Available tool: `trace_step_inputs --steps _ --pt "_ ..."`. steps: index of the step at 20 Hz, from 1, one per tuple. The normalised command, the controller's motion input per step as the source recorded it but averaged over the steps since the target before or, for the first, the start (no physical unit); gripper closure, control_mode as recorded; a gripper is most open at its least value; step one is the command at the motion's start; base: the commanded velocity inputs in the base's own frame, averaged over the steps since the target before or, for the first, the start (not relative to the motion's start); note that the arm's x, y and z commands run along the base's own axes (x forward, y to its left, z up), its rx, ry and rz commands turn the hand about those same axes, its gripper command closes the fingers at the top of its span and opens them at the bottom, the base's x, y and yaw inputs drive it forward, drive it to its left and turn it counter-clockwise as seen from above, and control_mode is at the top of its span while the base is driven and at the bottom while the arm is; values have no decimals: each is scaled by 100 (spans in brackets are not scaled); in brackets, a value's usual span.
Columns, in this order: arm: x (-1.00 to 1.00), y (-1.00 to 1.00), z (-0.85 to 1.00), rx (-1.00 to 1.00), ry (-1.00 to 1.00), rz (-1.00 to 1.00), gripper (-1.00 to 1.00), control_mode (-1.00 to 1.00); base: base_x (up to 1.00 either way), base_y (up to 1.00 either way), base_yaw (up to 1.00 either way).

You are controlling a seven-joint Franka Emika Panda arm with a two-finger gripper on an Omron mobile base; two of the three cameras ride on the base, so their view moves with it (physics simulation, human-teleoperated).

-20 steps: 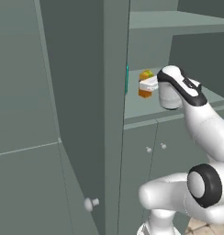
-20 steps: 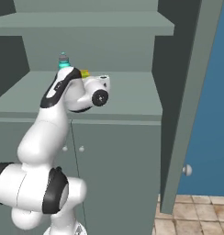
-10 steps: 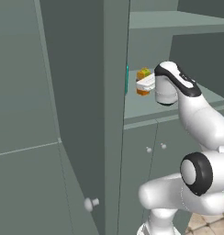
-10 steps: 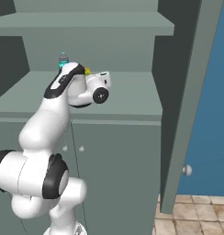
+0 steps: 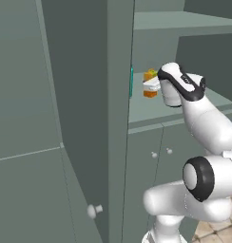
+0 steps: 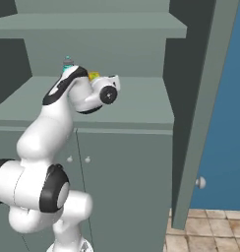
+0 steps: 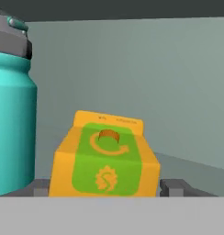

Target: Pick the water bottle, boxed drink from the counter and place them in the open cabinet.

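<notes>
**Pretty clearly a rendered kitchen**

Tall grey-green cupboard (image 6: 92, 34) with plain shelves, its flat door (image 5: 80, 118) swung open and a small round knob (image 5: 93, 210) at 7 o'clock. Lower doors (image 6: 122, 187) with little knobs sit under the shelf, tan floor tiles (image 6: 210, 234) at 5 o'clock, and a blue wall (image 6: 225, 123) at 3.

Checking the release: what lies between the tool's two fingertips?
The boxed drink stands upright between the fingertips, with no gap on either side, in the hand view.
</notes>
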Motion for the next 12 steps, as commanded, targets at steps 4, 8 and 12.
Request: trace_step_inputs --steps 4,8,12 --pt "-24 -16 -1 0 1 -6 -100 -100 0 0 0" --pt "-37 -10 -4 0 0 -10 -100 -100 0 0 0" --pt "-39 -3 0 0 0 -14 -100 -100 0 0 0"
